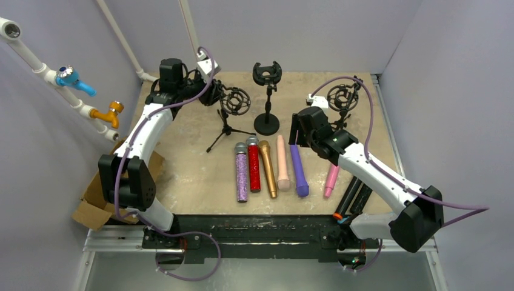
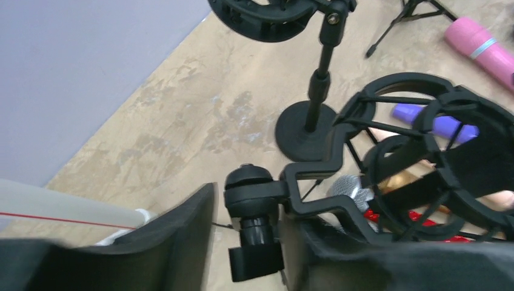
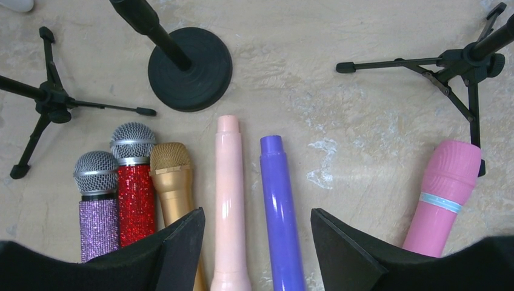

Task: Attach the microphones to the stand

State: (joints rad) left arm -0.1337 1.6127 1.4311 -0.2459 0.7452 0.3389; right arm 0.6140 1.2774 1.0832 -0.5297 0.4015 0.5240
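Six microphones lie in a row on the table: glittery purple [image 1: 242, 176], glittery red [image 1: 253, 165], gold [image 1: 267, 168], peach [image 1: 283, 162], plain purple [image 1: 298, 170] and pink [image 1: 331, 180]. My left gripper [image 2: 251, 209] is open at the back, its jaws either side of the swivel joint [image 2: 253, 194] of the left tripod stand's shock mount [image 2: 424, 163]; the left pad stands clear of it. Hovering open and empty, my right gripper [image 3: 257, 215] is over the tail ends of the peach microphone [image 3: 230, 200] and the purple microphone [image 3: 280, 206].
A round-base stand [image 1: 267, 124] with an empty clip stands at the back middle. A second tripod stand with a shock mount [image 1: 342, 97] is at the back right. Two black sticks [image 1: 354, 197] lie by the right arm. A cardboard box [image 1: 97, 194] sits left.
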